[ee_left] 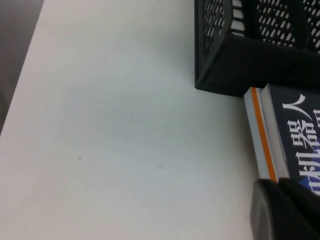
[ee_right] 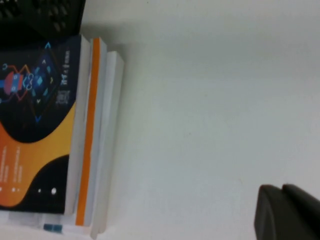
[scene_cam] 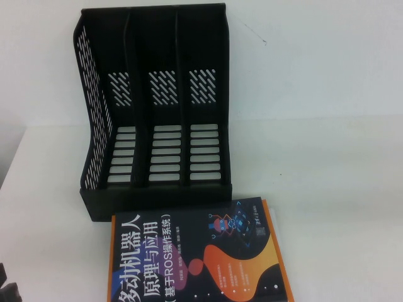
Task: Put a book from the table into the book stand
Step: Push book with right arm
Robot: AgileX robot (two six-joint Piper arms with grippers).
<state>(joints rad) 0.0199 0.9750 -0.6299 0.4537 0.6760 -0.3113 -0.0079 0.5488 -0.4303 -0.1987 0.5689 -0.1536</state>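
White table (scene_cam: 327,126) is carrying everything. Black three-slot book stand (scene_cam: 157,107) is sitting upper centre of the high view, slots empty. Navy robotics book (scene_cam: 195,258) is lying flat at bottom centre, on top of a stack, its far edge just beside the stand's base.

Judgement: pickup not started; best to pinch the top book only, tip it upright, feed it down a slot.

Left gripper (ee_left: 285,210) is hanging by the book's corner, right gripper (ee_right: 287,212) well apart from it; cannot tell either one's fingers.
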